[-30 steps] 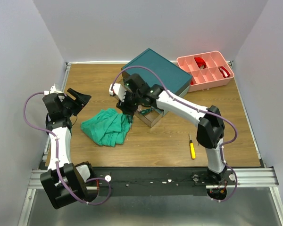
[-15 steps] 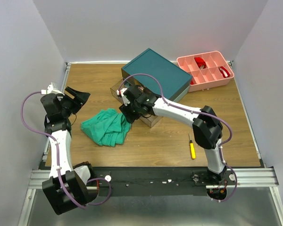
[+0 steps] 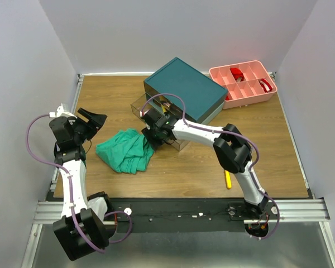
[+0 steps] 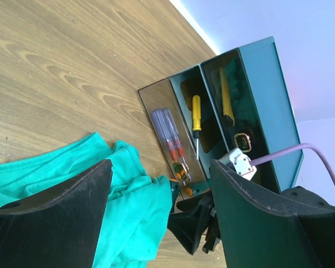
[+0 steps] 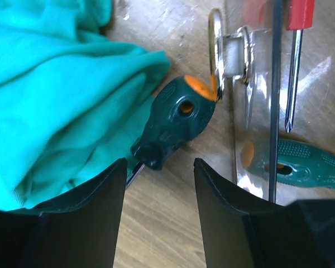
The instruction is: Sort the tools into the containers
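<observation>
A green screwdriver with an orange cap (image 5: 176, 120) lies on the table, its shaft under the green cloth's edge and its cap against a clear drawer's front. My right gripper (image 5: 156, 223) is open just above it and shows in the top view (image 3: 152, 137). The dark teal box (image 3: 184, 89) has clear drawers (image 3: 178, 140) pulled out. They hold red-and-blue screwdrivers (image 4: 170, 134), yellow ones (image 4: 196, 109) and a green-orange one (image 5: 301, 162). A yellow screwdriver (image 3: 228, 177) lies loose on the table. My left gripper (image 3: 92, 119) is open and empty, left of the cloth.
A crumpled green cloth (image 3: 125, 149) lies left of the drawers. A pink divided tray (image 3: 243, 82) with red items stands at the back right. The drawer front has a metal handle (image 5: 223, 50). White walls close in the table.
My right arm has folded in, and its gripper has moved down and slightly right to the drawer front beside the cloth. My left arm has shifted a little.
</observation>
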{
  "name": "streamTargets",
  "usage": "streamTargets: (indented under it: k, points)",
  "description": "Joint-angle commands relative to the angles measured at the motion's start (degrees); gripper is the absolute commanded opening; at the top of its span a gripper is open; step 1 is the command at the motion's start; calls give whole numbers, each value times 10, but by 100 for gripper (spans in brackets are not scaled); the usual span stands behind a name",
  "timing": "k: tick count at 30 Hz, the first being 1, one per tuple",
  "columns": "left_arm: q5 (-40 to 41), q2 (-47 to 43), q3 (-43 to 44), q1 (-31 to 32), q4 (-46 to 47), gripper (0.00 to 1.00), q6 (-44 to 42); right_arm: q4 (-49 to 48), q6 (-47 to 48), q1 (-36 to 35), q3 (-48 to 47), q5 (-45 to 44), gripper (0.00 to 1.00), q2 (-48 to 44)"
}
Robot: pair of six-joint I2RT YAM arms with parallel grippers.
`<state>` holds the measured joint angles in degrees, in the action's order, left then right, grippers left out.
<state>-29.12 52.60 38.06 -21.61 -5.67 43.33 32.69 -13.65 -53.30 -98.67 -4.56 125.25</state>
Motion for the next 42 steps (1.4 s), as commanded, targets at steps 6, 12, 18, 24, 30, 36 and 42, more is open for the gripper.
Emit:
streamTargets:
  k: [6, 12, 18, 24, 30, 36, 42]
  points:
    - [7, 0, -8, -8, 11, 80, -3, 1, -17, -4, -30, -54, 36, 44]
    - [3, 9, -4, -8, 12, 80, 0, 9, -10, -8, 11, -55, 9, 5]
    - [-6, 10, -1, -7, 15, 80, 6, 11, 21, -8, 45, -34, 1, -98]
    - [-10, 13, -2, -5, 17, 80, 4, -8, 64, -8, 74, 6, 1, -175]
    - [-10, 21, 5, -3, 15, 80, 3, -28, 107, -3, 84, 10, 1, -210]
    - [-8, 22, 13, -3, 4, 80, -2, -40, 128, 27, 76, -5, 1, -186]
    - [-6, 14, 12, -3, -11, 80, -10, -65, 155, 56, 59, -36, 6, -150]
